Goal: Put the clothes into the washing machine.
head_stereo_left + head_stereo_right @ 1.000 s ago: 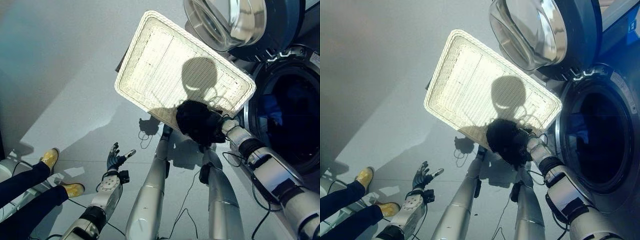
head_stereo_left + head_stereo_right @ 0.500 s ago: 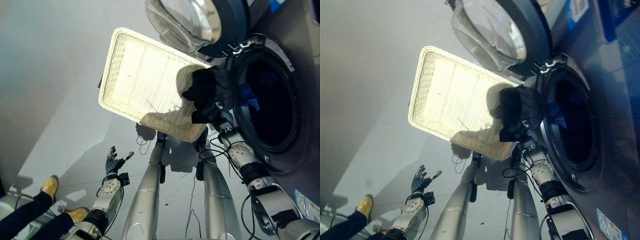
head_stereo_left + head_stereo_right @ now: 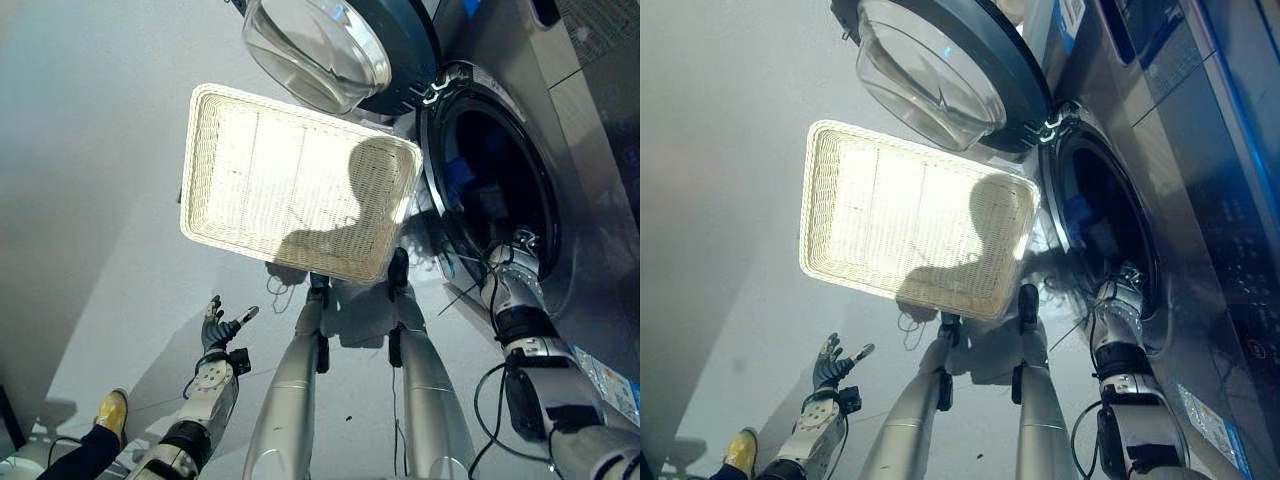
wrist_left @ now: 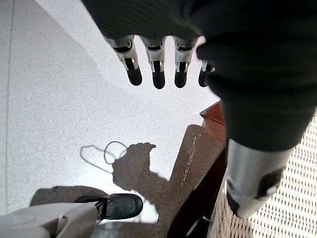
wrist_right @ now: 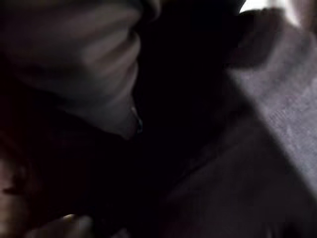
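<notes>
Laundry time at the drum: from the left eye view, the front-loading grey washing machine [image 3: 560,120] stands with its round glass-fronted door [image 3: 320,50] swung wide, clearing the dark drum opening [image 3: 495,185] for loading. The right arm reaches straight into that mouth, and the right robot hand [image 3: 512,262] sits at the lower rim of the opening, its fingers lost in the dark, so whether they grip or have let go I cannot tell. A patch of blue cloth [image 3: 462,172] lies inside the drum. Beside the machine, the shallow white wicker basket [image 3: 290,180] sits on a dark brown stand, close enough for a short carry, and nothing lies in it. The right eye view gives the same story. Over in the left wrist view, the left robot hand [image 4: 163,59] hangs above the speckled floor with fingers straight and relaxed, holding nothing, parked out of the way; a corner of the wicker basket shows nearby. The right wrist view is nearly black: dim folds of dark cloth [image 5: 237,163] press close to the camera, which suggests the garment is in the drum.
</notes>
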Robot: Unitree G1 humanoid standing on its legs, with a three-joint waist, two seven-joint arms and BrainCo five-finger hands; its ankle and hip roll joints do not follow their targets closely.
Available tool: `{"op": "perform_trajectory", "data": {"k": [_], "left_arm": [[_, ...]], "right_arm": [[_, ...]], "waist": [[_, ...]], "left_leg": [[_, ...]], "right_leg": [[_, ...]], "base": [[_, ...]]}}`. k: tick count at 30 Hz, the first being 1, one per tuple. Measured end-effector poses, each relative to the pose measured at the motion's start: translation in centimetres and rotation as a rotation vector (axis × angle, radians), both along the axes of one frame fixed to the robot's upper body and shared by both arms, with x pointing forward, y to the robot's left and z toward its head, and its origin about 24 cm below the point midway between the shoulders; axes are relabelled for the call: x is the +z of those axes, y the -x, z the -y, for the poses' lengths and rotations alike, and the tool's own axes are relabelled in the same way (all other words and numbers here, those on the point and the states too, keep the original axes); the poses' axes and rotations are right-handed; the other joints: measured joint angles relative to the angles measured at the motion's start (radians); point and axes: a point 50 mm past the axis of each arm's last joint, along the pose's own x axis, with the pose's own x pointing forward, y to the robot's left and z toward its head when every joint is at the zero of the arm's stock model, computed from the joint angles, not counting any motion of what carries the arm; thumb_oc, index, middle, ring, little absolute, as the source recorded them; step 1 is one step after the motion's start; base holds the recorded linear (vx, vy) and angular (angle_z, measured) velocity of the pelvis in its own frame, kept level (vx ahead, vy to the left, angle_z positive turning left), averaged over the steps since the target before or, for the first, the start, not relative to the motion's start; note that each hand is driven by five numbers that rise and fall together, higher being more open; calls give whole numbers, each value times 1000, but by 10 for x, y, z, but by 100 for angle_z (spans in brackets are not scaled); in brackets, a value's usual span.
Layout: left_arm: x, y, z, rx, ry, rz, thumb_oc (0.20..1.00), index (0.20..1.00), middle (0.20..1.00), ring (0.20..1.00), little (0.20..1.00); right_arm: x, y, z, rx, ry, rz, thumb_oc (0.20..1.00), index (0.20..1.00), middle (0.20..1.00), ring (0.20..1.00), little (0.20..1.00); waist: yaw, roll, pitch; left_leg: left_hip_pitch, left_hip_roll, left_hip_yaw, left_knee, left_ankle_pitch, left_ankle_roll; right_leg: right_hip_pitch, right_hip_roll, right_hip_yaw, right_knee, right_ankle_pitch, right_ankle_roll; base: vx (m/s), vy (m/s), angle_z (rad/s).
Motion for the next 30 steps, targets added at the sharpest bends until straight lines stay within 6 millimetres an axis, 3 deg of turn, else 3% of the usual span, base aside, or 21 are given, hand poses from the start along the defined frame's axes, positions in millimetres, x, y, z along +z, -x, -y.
{"op": "perform_trajectory", "data": {"k": [2,3,4,5,10,13,18,20,23,27,30], "left_arm": [[2,-2,2,-17,-3,3,1000,1000,1000,1000,1000],[3,-2,1,-35,-23,-7,1000,1000,1000,1000,1000],[3,-2,-2,-42,-36,-14,1000,1000,1000,1000,1000],[2,-1,-5,-45,-50,-31,1000,1000,1000,1000,1000],[2,-1,-7,-53,-65,-57,1000,1000,1000,1000,1000],[4,-4,-6,-55,-62,-56,1000,1000,1000,1000,1000],[4,-7,-1,-62,-51,-50,1000,1000,1000,1000,1000],[1,-5,4,-64,-37,-59,1000,1000,1000,1000,1000],[-3,-3,9,-65,-25,-69,1000,1000,1000,1000,1000],[-4,-3,10,-61,-21,-64,1000,1000,1000,1000,1000],[-6,-1,7,-53,-27,-71,1000,1000,1000,1000,1000]], "right_arm": [[4,8,13,-188,-134,-18,200,200,200,200,200],[6,14,19,-280,-188,-26,341,341,341,341,341],[8,15,20,-305,-210,-22,784,784,784,784,784],[15,17,22,-347,-241,-11,1000,1000,1000,1000,1000],[25,18,24,-392,-293,31,1000,1000,1000,1000,1000],[31,8,17,-256,-193,103,1000,1000,1000,1000,1000],[44,-17,-11,119,-11,218,1000,1000,1000,1000,1000],[39,-25,-28,278,66,248,1000,1000,1000,1000,1000],[26,-28,-37,367,108,234,1000,1000,1000,1000,1000],[10,-26,-33,391,162,180,1000,1000,1000,1000,1000],[10,-24,-22,368,205,169,1000,1000,1000,1000,1000]], "waist": [[23,1,1],[37,0,1],[39,0,2],[42,0,2],[41,2,3],[36,3,3],[26,3,3],[24,3,3],[24,3,3],[15,3,3],[10,3,3]], "left_leg": [[-5,-4,6,3,0,2],[-18,-4,6,7,-1,3],[-25,-4,6,10,-1,3],[-32,-5,3,14,-2,5],[-34,-15,-1,21,-1,13],[-33,-18,-8,26,-1,14],[-20,-14,-9,38,-6,6],[-20,-12,-9,45,-6,6],[-20,-12,-9,50,-6,6],[-21,-15,-9,50,-6,7],[-21,-17,-8,49,-6,8]], "right_leg": [[-5,-4,3,-3,4,2],[-16,-4,3,-3,5,2],[-20,-4,3,-2,5,2],[-23,-5,0,-2,5,2],[-23,-16,-5,3,6,3],[-24,-18,-7,16,1,6],[-22,-16,-8,49,-17,5],[-22,-14,-7,55,-19,0],[-21,-14,-7,59,-19,0],[-21,-17,-7,58,-19,0],[-21,-19,-7,56,-16,6]], "base": [[56,-98,-2],[62,-90,3],[63,-81,6],[61,-69,6],[25,-23,1],[16,0,3],[0,0,0],[0,0,0],[0,0,0],[-46,46,1],[-52,35,0]]}}
